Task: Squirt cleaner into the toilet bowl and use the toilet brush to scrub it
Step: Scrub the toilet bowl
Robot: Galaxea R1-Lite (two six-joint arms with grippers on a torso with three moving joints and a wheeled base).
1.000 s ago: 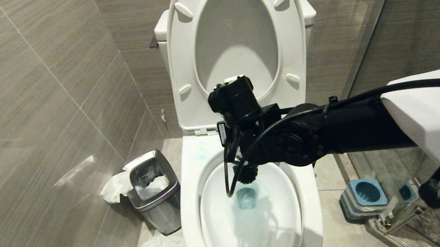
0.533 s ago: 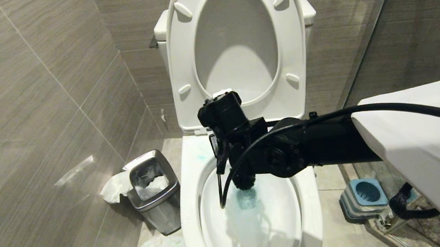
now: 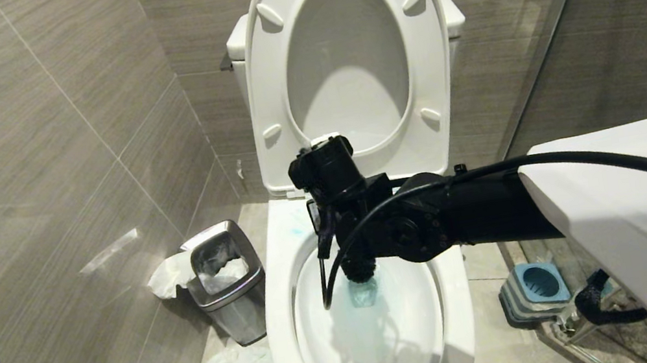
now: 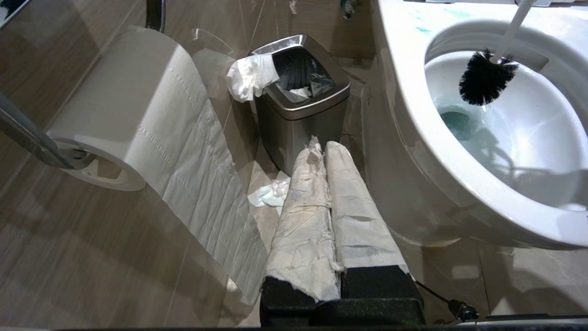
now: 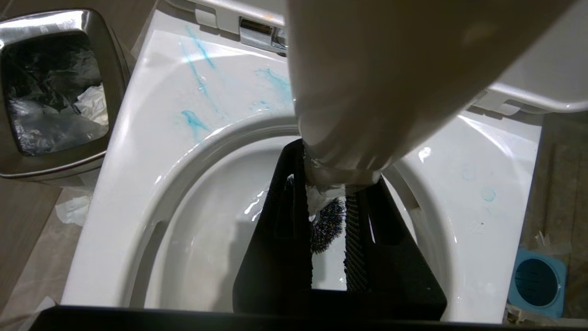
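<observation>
while the right arm reaches in from the right side of the head view, its dark forearm lying nearly level across the toilet bowl, the wrist bends down so that the right gripper points into the basin. its black jaws stand only a narrow way apart, clamped on the white handle of the toilet brush; the handle's wide rounded end fills the upper part of the right wrist view. the brush's black bristle head hangs inside the bowl toward its back wall, just above the pool of water, and whether it touches the porcelain cannot be told. the cleaner shows as turquoise streaks on the flat rim near the chrome hinges and as a pale blue tint in the water at the bottom of the bowl. seat and lid stand upright against the tank.

the left gripper is low beside the bowl's outer wall, its two paper-wrapped fingers pressed together with nothing between them, pointing toward the small steel bin. a toilet paper roll hangs on the wall near it. the brush's square blue holder sits on the floor to the right of the toilet.
</observation>
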